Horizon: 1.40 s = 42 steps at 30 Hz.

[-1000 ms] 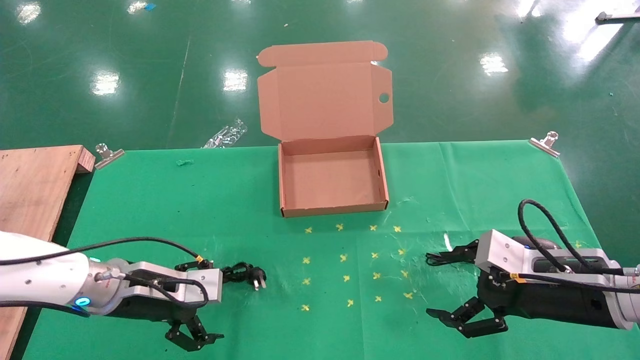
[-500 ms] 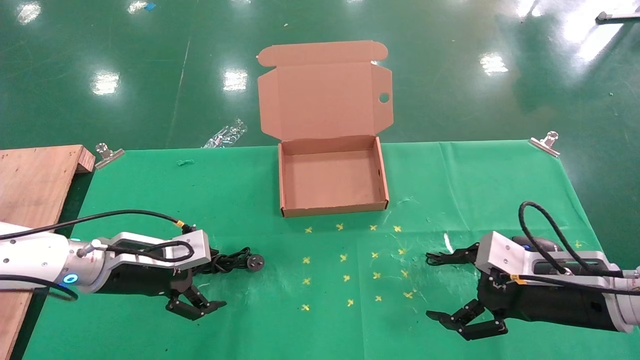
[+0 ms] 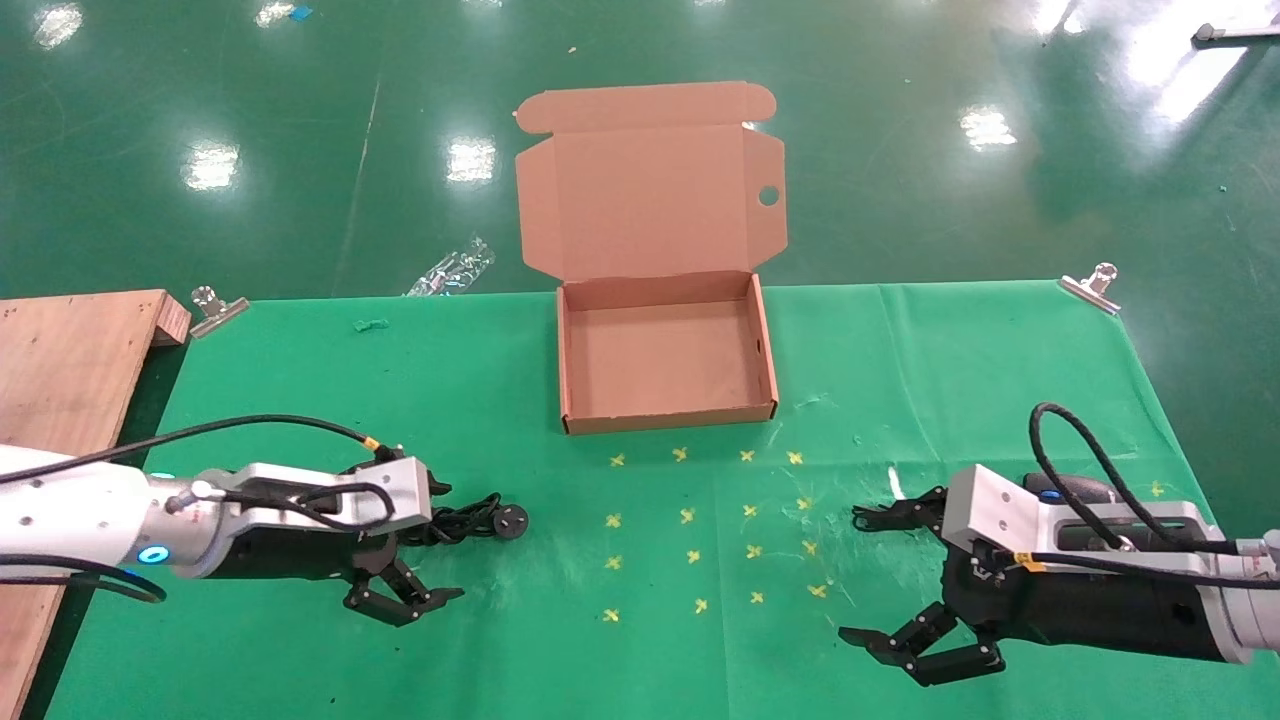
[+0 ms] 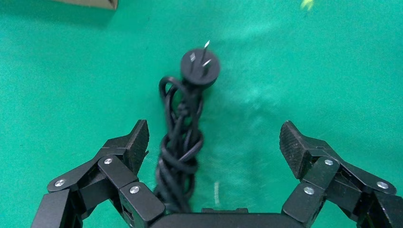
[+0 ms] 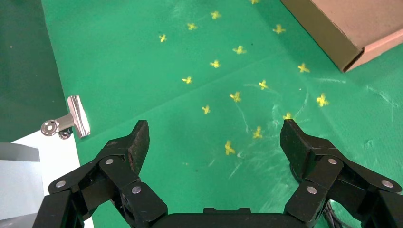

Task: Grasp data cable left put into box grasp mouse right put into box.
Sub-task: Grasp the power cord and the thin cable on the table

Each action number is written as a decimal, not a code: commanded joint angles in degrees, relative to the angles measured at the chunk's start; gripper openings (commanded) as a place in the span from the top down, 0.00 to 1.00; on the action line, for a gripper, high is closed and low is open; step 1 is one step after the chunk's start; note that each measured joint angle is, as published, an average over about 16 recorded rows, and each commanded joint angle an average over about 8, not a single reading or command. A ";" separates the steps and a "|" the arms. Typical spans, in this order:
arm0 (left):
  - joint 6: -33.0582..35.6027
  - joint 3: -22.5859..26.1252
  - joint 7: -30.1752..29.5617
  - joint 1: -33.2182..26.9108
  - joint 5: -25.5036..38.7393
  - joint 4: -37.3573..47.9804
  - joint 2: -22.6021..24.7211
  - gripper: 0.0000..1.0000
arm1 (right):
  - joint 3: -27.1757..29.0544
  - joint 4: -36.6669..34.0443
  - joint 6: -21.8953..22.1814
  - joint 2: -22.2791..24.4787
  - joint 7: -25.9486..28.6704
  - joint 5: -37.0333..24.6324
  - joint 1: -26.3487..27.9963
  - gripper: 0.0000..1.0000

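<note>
Left wrist view: left claw [image 4: 214,152] spread wide over the data cable [image 4: 183,142] lying on the table [image 3: 480,400]. Soft, light, floppy bundle; best pinched across its twisted middle, not the plug.

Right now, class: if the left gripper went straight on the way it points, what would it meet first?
Probably the data cable: its bundle already lies between the open fingers of the left gripper, with the round plug farther along that line.
</note>
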 commanded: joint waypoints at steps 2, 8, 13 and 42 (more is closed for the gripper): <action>-2.28 0.75 0.44 0.41 3.06 -1.38 0.46 0.00 | -0.22 0.01 -0.26 -0.31 -0.11 -0.26 0.31 0.00; -4.45 2.75 -2.25 1.08 9.76 -4.25 1.57 0.00 | -0.79 -0.28 -0.40 -1.05 -0.05 -1.07 0.71 0.00; -5.02 4.00 -5.71 1.15 14.84 -5.17 2.24 0.00 | -1.08 -0.22 -0.55 -1.10 0.02 -1.80 1.13 0.00; -5.54 3.54 -9.73 1.64 16.04 -6.56 2.26 0.00 | -8.10 -12.50 2.35 -8.35 -2.12 -22.19 12.05 0.00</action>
